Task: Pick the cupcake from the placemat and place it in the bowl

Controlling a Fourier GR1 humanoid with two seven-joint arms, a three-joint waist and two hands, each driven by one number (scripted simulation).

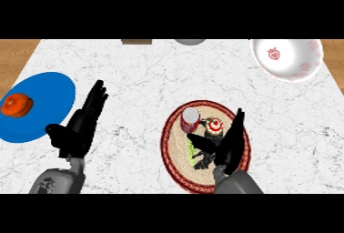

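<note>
Presently: cupcake (199,122) lies on the round woven placemat (172,150), just off its centre toward 12 o'clock. It has a dark brown wrapper and a white-and-red topping, and may be tipped toward 10 o'clock, though that is hard to tell. Judged light and soft on top, with a thin, crushable wrapper; the frosting would smear and slip. Best hold is low across the wrapper's sides, thumb on 1 side and fingers opposite, keeping off the topping.

Right hand (227,144) is just beside it at 4 o'clock, over the mat. Fingers are straight and pressed together, pointing to 12 o'clock; thumb is spread toward 10 o'clock; nothing is held. Thumb tip is near the topping; contact cannot be told. Green patch (194,152) on the mat by the thumb, unidentified.

Bowl (302,63), white with strawberry print, is well apart at 1 o'clock, near the counter's far edge.

Left hand (82,124) is at 9 o'clock, resting open over the marble counter (134,91), fingers straight and together. Beyond it is a blue plate (47,91) carrying 1 orange-red item (17,105).
</note>
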